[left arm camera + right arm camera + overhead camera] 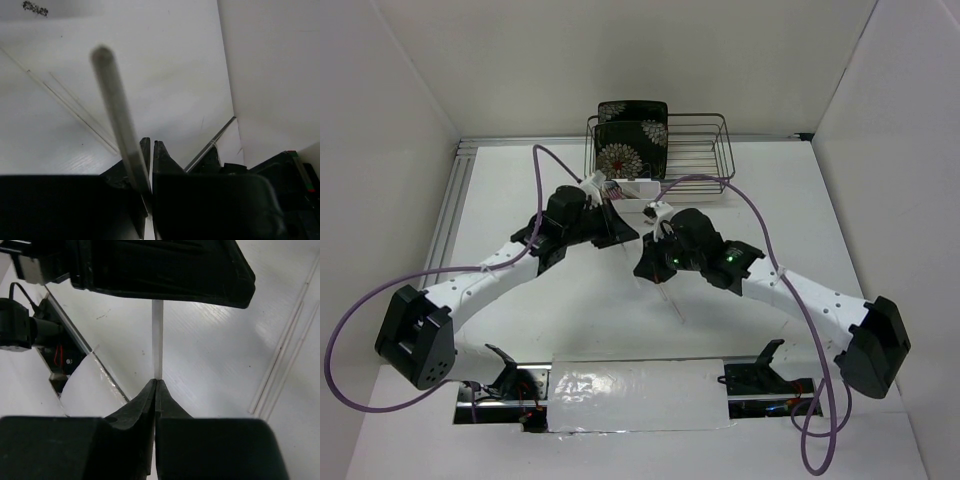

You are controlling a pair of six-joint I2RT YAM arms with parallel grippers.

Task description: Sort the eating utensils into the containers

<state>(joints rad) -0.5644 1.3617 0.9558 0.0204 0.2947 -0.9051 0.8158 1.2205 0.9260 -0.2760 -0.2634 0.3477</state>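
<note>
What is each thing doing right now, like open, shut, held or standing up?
left hand, shut on the round chopstick
round chopstick, held by both hands, being passed from right to left
right hand, shut on the same round chopstick
floral plate, standing on edge in the wire rack
wire rack, upright, holding the plate

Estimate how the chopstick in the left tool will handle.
Probably stiff and light: the chopstick stands straight out of the left tool without sagging. Its smooth round shaft looks slippery: it may pivot in the pinch and roll if dropped.
</note>
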